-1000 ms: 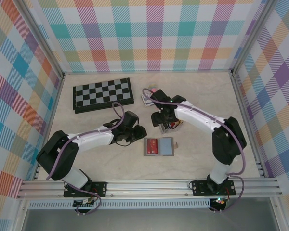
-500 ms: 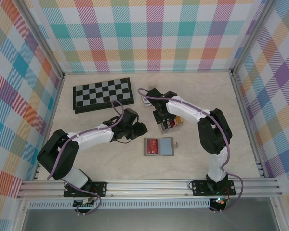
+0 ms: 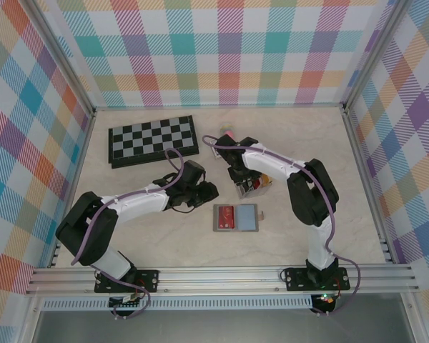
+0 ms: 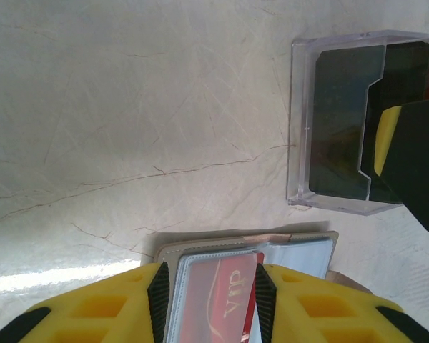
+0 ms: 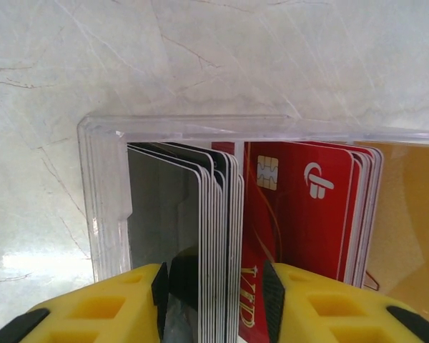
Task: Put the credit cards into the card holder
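The right end effector (image 5: 216, 289) straddles upright credit cards (image 5: 307, 214) packed in a clear plastic box (image 5: 104, 193); whether it pinches them is unclear. The left end effector (image 4: 213, 289) hovers released, fingers partly apart, just beside the open card holder (image 3: 236, 218), which lies flat on the bench (image 3: 164, 243) with one red card (image 3: 225, 216) inside.

Left tool (image 3: 211, 191) and right tool (image 3: 244, 187) hang low, apparently half-closed.

Glossy plastic credit cards (image 5: 307, 214) in clear shiny plastic rack (image 5: 104, 193) just ahead of right gripper (image 5: 216, 277); smooth marbled tabletop (image 5: 200, 50).
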Action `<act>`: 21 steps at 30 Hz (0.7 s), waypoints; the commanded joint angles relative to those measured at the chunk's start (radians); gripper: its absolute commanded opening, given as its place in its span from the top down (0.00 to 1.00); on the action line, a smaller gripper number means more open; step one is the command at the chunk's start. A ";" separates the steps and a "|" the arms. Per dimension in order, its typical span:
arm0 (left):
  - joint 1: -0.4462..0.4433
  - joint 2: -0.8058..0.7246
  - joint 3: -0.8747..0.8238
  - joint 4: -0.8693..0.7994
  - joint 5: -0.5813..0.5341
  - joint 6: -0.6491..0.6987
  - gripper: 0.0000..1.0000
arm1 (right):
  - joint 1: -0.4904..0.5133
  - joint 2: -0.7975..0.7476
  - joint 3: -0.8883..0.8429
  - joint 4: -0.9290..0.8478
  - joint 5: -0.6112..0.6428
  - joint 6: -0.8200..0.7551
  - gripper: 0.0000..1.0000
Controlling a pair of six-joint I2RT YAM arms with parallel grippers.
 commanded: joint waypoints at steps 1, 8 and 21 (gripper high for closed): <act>0.013 0.011 0.005 0.008 0.006 -0.001 0.61 | -0.003 -0.016 0.029 -0.033 0.064 -0.005 0.62; 0.012 0.013 0.017 0.013 0.021 0.005 0.61 | -0.003 -0.040 0.031 -0.036 0.062 -0.015 0.73; 0.013 0.010 0.020 0.011 0.026 0.004 0.60 | -0.003 -0.065 0.015 -0.033 0.073 -0.018 0.78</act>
